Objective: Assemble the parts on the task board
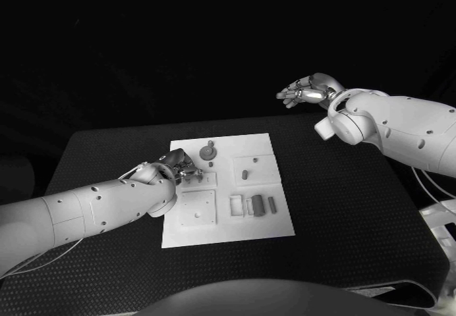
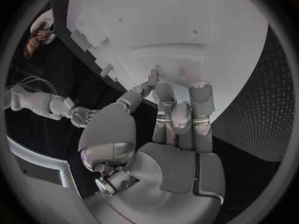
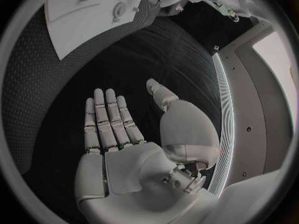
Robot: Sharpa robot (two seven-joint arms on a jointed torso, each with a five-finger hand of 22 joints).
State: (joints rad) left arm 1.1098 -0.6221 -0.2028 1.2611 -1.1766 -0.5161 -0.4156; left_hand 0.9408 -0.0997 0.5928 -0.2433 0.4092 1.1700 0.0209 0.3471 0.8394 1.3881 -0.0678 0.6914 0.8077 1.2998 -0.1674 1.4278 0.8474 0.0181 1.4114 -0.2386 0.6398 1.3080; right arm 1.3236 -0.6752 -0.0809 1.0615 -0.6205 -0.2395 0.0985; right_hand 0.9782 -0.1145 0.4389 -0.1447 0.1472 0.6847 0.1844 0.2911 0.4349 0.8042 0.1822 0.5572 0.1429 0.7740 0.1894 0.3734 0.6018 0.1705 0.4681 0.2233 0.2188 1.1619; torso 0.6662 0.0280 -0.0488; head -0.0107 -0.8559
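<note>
– Reaching onto the white board (image 1: 228, 191), the left robot hand (image 1: 176, 168) has its fingertips (image 2: 154, 79) on its left side; whether they pinch a part, I cannot tell.

– And the right robot hand (image 1: 309, 92)?

– Raised well beyond the worktop (image 1: 342, 217), fingers spread, holding nothing.

– Progress?

– Early, I judge (several small parts (image 1: 258, 205) lie loose on the board, a round one (image 1: 208, 153) near its far edge).

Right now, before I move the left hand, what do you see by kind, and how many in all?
Hands: 2, left hand and right hand
Task board: 1
Round part: 1
Small pegs: 2 that I can tell apart
Bar-shaped parts: 3 that I can tell apart
Total: 9
</note>
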